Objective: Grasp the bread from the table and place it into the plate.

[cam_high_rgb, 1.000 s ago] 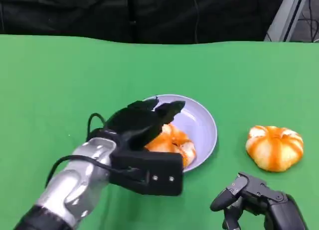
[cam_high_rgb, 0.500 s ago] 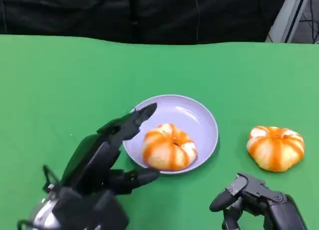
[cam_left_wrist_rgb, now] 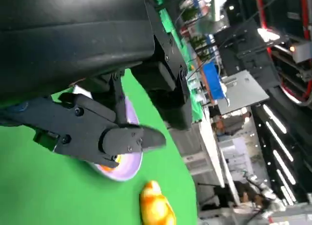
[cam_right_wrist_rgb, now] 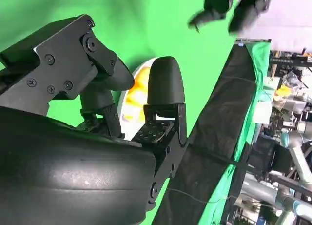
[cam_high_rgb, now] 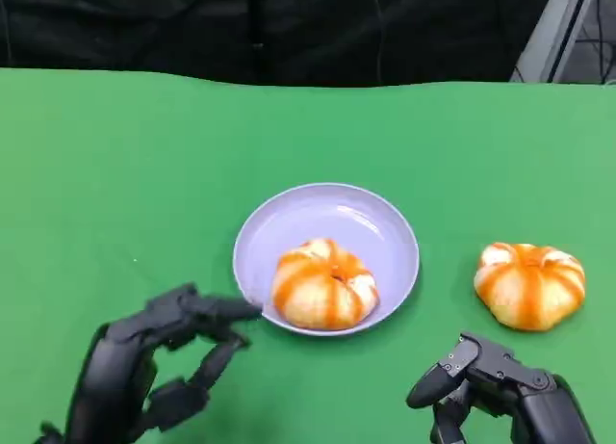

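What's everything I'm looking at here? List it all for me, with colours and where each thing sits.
table: one, covered in green cloth, black backdrop behind it.
plate: one, pale lilac, near the middle of the table.
bread in the plate: one, orange and white, on the plate's near side.
bread on the table: one, orange and white, on the cloth to the plate's right, apart from it.
left hand: one, black, low at the near left edge, fingers apart, holding nothing, fingertips close to the plate's rim.
right hand: one, black, at the near right edge, below the loose bread, holding nothing.
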Motion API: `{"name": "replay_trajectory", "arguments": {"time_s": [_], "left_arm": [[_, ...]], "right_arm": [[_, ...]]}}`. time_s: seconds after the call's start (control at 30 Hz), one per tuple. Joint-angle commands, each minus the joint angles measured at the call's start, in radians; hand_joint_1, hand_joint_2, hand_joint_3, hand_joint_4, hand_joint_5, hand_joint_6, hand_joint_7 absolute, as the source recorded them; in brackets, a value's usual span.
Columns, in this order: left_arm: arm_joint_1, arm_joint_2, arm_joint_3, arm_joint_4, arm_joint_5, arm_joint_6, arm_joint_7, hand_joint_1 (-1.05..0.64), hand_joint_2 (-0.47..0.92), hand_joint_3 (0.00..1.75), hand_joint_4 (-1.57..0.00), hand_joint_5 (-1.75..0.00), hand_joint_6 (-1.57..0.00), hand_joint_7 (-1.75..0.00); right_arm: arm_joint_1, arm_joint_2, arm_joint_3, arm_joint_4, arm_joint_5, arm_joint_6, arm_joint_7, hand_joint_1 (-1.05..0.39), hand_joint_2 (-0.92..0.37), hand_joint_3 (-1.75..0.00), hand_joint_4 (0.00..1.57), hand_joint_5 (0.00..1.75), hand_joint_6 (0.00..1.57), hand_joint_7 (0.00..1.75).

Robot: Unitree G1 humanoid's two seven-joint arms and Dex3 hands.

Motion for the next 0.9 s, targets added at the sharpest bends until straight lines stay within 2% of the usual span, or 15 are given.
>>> {"name": "replay_trajectory", "arguments": {"time_s": [0.03, 0.1, 0.17, 0.33, 0.6, 0.9], "left_arm": [[0.032, -0.023, 0.025, -0.038, -0.012, 0.033, -0.012, -0.04, 0.47, 1.33, -0.86, -1.66, -0.83, -1.42], [0.025, -0.036, 0.034, -0.035, -0.01, 0.039, -0.015, -0.04, 0.46, 1.35, -0.86, -1.67, -0.83, -1.43], [0.014, -0.048, 0.043, -0.027, -0.008, 0.042, -0.015, -0.08, 0.48, 1.27, -0.84, -1.73, -0.8, -1.53], [0.003, -0.065, 0.062, -0.011, -0.014, 0.044, -0.035, -0.1, 0.55, 1.13, -0.83, -1.75, -0.78, -1.56], [-0.011, -0.094, 0.081, 0.003, 0.005, 0.046, -0.038, -0.06, 0.54, 1.16, -0.84, -1.75, -0.8, -1.55], [-0.019, -0.092, 0.087, 0.031, 0.029, 0.005, -0.053, -0.1, 0.53, 1.17, -0.85, -1.74, -0.8, -1.54]], "right_arm": [[0.006, -0.01, -0.013, -0.009, 0.015, -0.006, 0.001, 0.02, -0.47, -1.23, 0.68, 1.62, 0.73, 1.31], [0.006, -0.012, -0.015, -0.01, 0.016, -0.005, 0.003, 0.02, -0.47, -1.23, 0.68, 1.62, 0.73, 1.31], [0.006, -0.013, -0.016, -0.011, 0.017, -0.003, 0.005, 0.04, -0.47, -1.23, 0.67, 1.62, 0.73, 1.32], [0.011, -0.013, -0.021, -0.014, 0.027, -0.001, 0.01, 0.04, -0.46, -1.24, 0.68, 1.6, 0.73, 1.32], [0.017, -0.014, -0.036, -0.013, 0.036, -0.001, 0.013, 0.02, -0.46, -1.23, 0.68, 1.61, 0.74, 1.31], [0.011, -0.018, -0.041, -0.012, 0.028, -0.004, 0.017, 0.04, -0.44, -1.24, 0.68, 1.6, 0.75, 1.3]]}}
